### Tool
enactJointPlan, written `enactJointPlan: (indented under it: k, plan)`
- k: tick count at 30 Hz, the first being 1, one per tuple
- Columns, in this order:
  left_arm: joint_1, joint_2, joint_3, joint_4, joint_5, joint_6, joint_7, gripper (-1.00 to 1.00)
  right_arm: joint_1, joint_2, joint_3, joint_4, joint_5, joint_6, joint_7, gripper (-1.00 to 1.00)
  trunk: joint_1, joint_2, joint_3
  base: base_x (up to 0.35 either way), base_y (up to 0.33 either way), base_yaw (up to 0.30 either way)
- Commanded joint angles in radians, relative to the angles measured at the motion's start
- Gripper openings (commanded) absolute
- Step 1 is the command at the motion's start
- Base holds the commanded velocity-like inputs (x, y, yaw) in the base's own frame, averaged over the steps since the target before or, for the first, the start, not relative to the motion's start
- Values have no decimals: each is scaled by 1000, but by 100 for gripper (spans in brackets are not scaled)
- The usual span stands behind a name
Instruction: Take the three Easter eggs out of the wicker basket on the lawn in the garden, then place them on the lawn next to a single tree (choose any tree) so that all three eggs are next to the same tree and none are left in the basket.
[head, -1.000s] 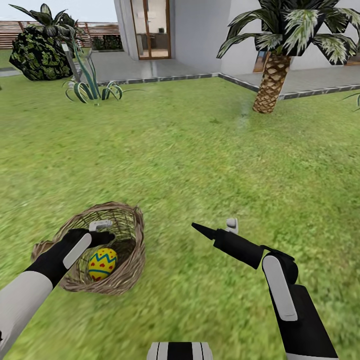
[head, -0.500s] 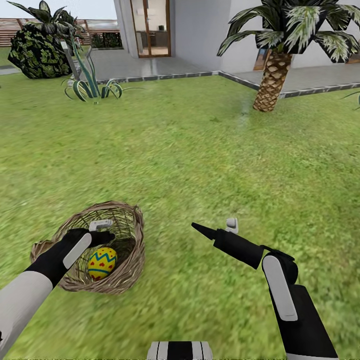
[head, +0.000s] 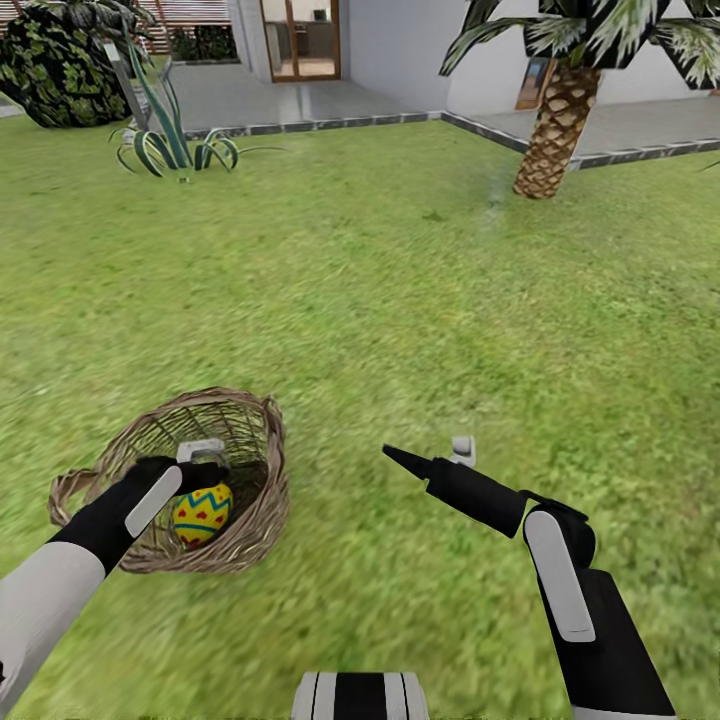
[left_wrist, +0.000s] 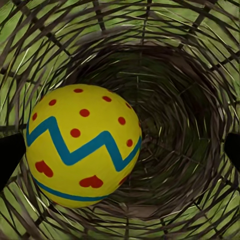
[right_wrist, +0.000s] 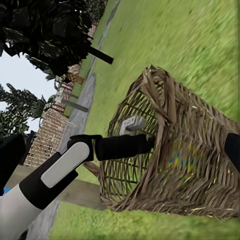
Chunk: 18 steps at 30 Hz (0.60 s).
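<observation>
Reaching into the wicker basket (head: 245, 455) on the lawn (head: 400, 300), our left gripper (head: 205, 470) sits just above the one Easter egg (head: 202, 513) we can see. In the left wrist view the egg (left_wrist: 82, 145) lies at the basket's bottom, yellow with red dots and a blue zigzag band, against the woven wall (left_wrist: 190, 75). Dark tips of the left fingers (left_wrist: 10, 157) show at both edges of that view, spread wide with the egg between them and slightly off toward one side; nothing is held. We cannot tell whether a finger touches the egg.

From the right wrist view the basket (right_wrist: 200, 165) looks tilted on the grass, with the left arm (right_wrist: 60, 170) entering its mouth and yellow-blue colour showing faintly through the weave.

Further right in the head view, the right gripper (head: 425, 462) hovers over bare grass, apart from the basket; its fingers stand parted and empty.

Beyond: a spiky plant (head: 165, 150) far left, a grey patio (head: 300, 100), a scaly-trunked palm (head: 552, 130) far right.
</observation>
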Motion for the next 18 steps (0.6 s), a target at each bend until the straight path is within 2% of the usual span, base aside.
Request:
enactJointPlan:
  k: [1,6,12,18]
  plan:
    - [-1,1,-5,-2,10,1,10,100,-1,1,-2,0,1,6,4,100,0,-1,-5,0,0,0]
    - [-1,1,-5,-1,11,0,28,100,-1,1,-2,0,1,6,4,100,2,-2,-24,0,0,0]
    - [-1,2,-5,-7,11,-2,133,100,-1,1,1,0,1,6,7,100,5,-3,-47,0,0,0]
    - [-1,3,-5,-31,11,-3,155,100,-1,-1,5,0,0,6,40,100,8,-5,-70,0,0,0]
